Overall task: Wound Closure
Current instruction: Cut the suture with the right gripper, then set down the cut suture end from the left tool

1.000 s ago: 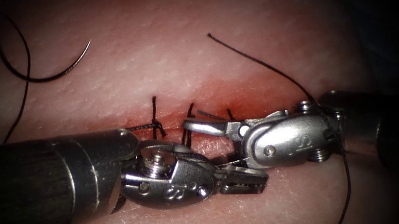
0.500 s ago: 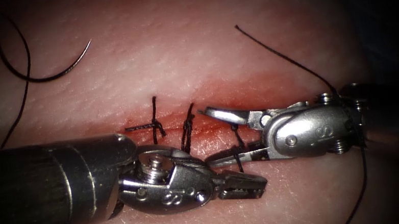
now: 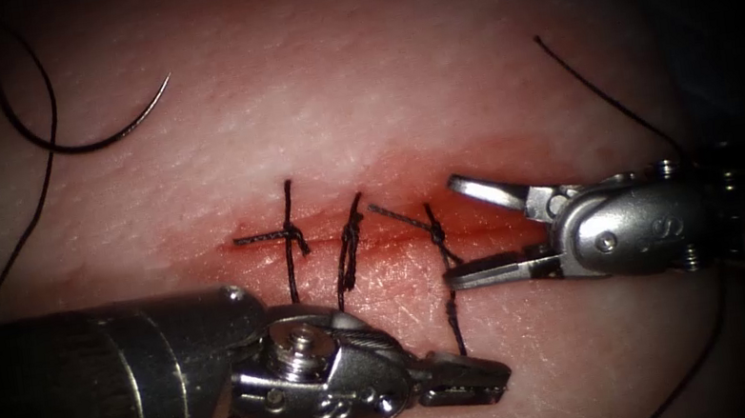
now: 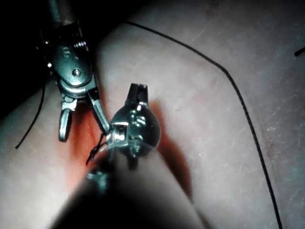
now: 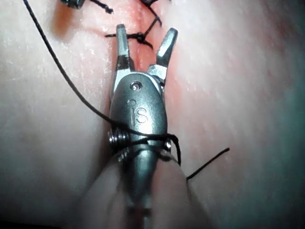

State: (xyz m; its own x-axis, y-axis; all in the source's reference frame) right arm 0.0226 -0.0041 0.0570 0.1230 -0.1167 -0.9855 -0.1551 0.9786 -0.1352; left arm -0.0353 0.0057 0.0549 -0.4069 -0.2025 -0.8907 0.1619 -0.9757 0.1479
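Across the tissue (image 3: 433, 86) the cut (image 3: 367, 237) is red w/ fluid and crossed by three dark tied stitches (image 3: 350, 245); the needle (image 3: 88, 131) lies free up on the left, not in tissue, thread (image 3: 40, 200) trailing. Right tool (image 3: 462, 231) has jaws spread wide astride the 3rd stitch, holding nothing, thread draped over its wrist. Left tool (image 3: 472, 384) sits below the cut, jaws closed on a bit of thread.

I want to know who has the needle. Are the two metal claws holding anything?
Only the left one holds anything. The right tool is open, the left tool shut on a bit of thread. The needle lies loose on the tissue.
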